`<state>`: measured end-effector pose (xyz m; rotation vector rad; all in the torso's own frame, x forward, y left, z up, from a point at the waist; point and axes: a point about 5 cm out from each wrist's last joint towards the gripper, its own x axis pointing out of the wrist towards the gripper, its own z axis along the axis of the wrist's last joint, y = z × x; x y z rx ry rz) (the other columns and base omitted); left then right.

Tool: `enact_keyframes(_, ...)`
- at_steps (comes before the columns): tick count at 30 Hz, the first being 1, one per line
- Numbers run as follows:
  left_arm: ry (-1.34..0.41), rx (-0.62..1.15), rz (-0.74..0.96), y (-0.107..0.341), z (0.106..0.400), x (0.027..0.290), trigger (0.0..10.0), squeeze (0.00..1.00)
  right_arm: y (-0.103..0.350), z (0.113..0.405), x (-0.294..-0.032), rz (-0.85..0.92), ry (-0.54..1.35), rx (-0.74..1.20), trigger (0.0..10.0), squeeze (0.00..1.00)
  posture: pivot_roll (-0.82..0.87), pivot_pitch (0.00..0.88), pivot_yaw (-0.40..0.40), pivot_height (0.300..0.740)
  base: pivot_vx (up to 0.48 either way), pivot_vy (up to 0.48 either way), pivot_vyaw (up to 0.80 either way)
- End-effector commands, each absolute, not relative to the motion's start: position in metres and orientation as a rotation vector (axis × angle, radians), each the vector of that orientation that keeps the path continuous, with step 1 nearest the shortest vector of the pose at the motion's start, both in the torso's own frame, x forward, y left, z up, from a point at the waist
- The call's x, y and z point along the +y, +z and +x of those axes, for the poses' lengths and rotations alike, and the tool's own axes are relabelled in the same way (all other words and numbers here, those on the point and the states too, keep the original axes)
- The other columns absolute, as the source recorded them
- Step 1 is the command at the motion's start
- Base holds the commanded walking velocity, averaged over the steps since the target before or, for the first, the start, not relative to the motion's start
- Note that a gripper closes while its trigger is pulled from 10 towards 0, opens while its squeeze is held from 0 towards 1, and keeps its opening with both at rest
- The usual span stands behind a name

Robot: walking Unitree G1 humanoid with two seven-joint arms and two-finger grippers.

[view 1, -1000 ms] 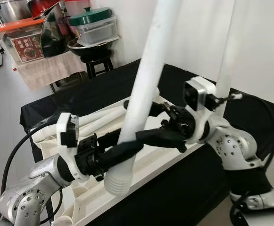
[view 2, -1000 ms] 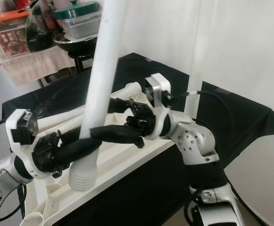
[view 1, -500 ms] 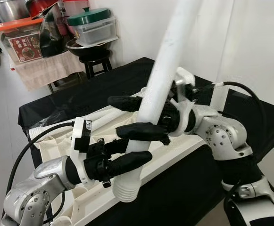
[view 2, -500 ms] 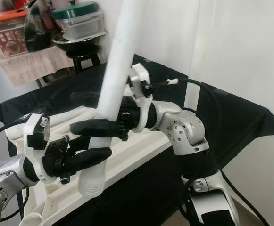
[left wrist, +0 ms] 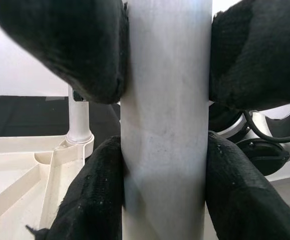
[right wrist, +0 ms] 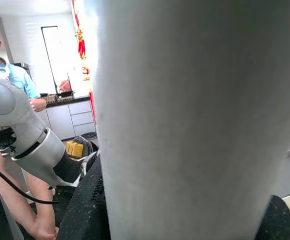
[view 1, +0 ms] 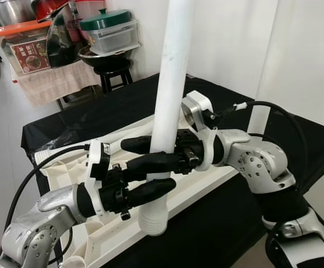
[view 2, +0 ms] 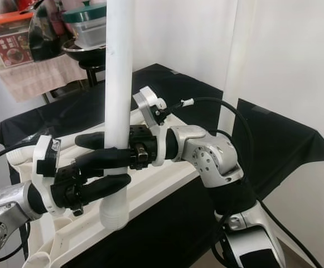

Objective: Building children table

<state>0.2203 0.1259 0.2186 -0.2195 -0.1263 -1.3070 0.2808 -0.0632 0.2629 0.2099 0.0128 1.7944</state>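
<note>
Upright, the white table leg [view 1: 170, 84] is clamped by both jaws, left gripper [view 1: 145, 187] just beneath right gripper [view 1: 148, 153].

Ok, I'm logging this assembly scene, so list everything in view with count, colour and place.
table leg: one, white, upright, held by both grippers above the tabletop
tabletop: one, white, underside up on the black cloth
fitted leg: one, white, standing in a corner socket of the tabletop
black cloth: one, covering the work surface
lidded container: one, green lid, on a stool behind
person: one, blue shirt, behind the robot
left gripper: black, shut on the table leg
right gripper: black, shut on the table leg, just above
</note>
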Motion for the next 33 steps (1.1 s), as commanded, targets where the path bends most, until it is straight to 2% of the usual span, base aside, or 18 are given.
enact_keyframes(1, -1.374, -0.152, -0.208, 0.223, 0.215, 0.119, 0.0, 0.0, 0.258, 0.284, -0.057, 0.185, 1.747, 0.032, 0.0, 0.0, -0.07, 0.0, 0.069, 0.74, 0.0, 0.0, 0.0)
enact_keyframes(8, -1.294, -0.133, -0.212, 0.219, 0.222, 0.125, 0.0, 0.0, 0.258, 0.296, -0.058, 0.183, 1.647, 0.003, 0.0, 0.0, -0.07, 0.0, 0.071, 0.74, 0.0, 0.0, 0.0)
enact_keyframes(9, -1.255, -0.138, -0.229, 0.218, 0.225, 0.128, 4.1, 0.44, 0.259, 0.301, -0.06, 0.185, 1.602, -0.014, 0.0, 0.0, -0.07, 0.0, 0.071, 0.74, 0.0, 0.0, 0.0)
enact_keyframes(11, -1.255, -0.138, -0.229, 0.218, 0.225, 0.128, 4.1, 0.44, 0.259, 0.301, -0.06, 0.185, 1.602, -0.014, 0.0, 0.0, -0.07, 0.0, 0.071, 0.74, 0.0, 0.0, 0.0)
enact_keyframes(12, -1.223, -0.141, -0.245, 0.218, 0.228, 0.132, 8.7, 1.0, 0.26, 0.306, -0.061, 0.19, 1.554, -0.031, 0.0, 0.0, -0.07, 0.0, 0.072, 0.74, 0.0, 0.0, 0.0)
enact_keyframes(13, -1.2, -0.143, -0.251, 0.217, 0.228, 0.137, 10.0, 1.0, 0.262, 0.312, -0.063, 0.197, 1.505, -0.049, 0.0, 0.0, -0.07, 0.0, 0.073, 0.74, 0.0, 0.0, 0.0)
enact_keyframes(17, -1.157, -0.139, -0.239, 0.216, 0.226, 0.15, 10.0, 1.0, 0.266, 0.327, -0.07, 0.215, 1.377, -0.085, 0.0, 0.0, -0.07, 0.0, 0.073, 0.74, 0.0, 0.0, 0.0)
enact_keyframes(19, -1.13, -0.105, -0.165, 0.219, 0.215, 0.171, 10.0, 1.0, 0.275, 0.347, -0.083, 0.237, 1.201, -0.138, 0.0, 0.0, -0.07, 0.0, 0.073, 0.74, 0.0, 0.0, 0.0)
enact_keyframes(23, -1.123, -0.097, -0.141, 0.22, 0.213, 0.175, 10.0, 1.0, 0.277, 0.35, -0.086, 0.237, 1.165, -0.152, 0.0, 0.0, -0.07, 0.0, 0.073, 0.74, 0.0, 0.0, 0.0)
enact_keyframes(24, -1.114, -0.1, -0.113, 0.225, 0.209, 0.181, 10.0, 1.0, 0.281, 0.356, -0.091, 0.228, 1.106, -0.174, 0.0, 0.0, -0.06, 0.0, 0.073, 0.74, 0.0, 0.0, 0.0)
enact_keyframes(25, -1.094, -0.126, -0.07, 0.234, 0.205, 0.187, 10.0, 1.0, 0.282, 0.363, -0.094, 0.177, 1.019, -0.187, 0.0, 0.0, -0.06, 0.0, 0.073, 0.74, 0.0, 0.0, 0.0)
enact_keyframes(26, -1.094, -0.126, -0.07, 0.234, 0.205, 0.187, 10.0, 1.0, 0.282, 0.363, -0.094, 0.177, 1.019, -0.187, 0.0, 0.0, -0.06, 0.0, 0.073, 0.74, 0.0, 0.0, 0.0)
enact_keyframes(27, -1.064, -0.173, -0.03, 0.246, 0.203, 0.192, 10.0, 1.0, 0.28, 0.368, -0.095, 0.078, 0.956, -0.192, 0.0, 0.0, -0.05, 0.0, 0.072, 0.74, 0.0, 0.0, 0.0)
enact_keyframes(29, -0.954, -0.324, 0.038, 0.275, 0.208, 0.197, 10.0, 1.0, 0.268, 0.364, -0.085, -0.109, 0.968, -0.176, 0.0, 0.0, -0.05, 0.0, 0.072, 0.74, 0.0, 0.0, 0.0)
enact_keyframes(31, -0.919, -0.369, 0.045, 0.283, 0.21, 0.198, 10.0, 1.0, 0.264, 0.362, -0.081, -0.15, 0.992, -0.167, 0.0, 0.0, -0.05, 0.0, 0.072, 0.74, 0.0, 0.0, 0.0)
enact_keyframes(32, -0.864, -0.472, 0.018, 0.3, 0.217, 0.197, 10.0, 0.78, 0.255, 0.355, -0.072, -0.207, 1.051, -0.15, 0.0, 0.0, -0.05, 0.0, 0.069, 0.74, 0.0, 0.0, 0.0)
enact_keyframes(33, -0.842, -0.55, -0.01, 0.312, 0.221, 0.193, 10.0, 0.0, 0.248, 0.35, -0.063, -0.237, 1.082, -0.144, 0.0, 0.0, -0.05, 0.0, 0.069, 0.74, 0.0, 0.0, 0.0)
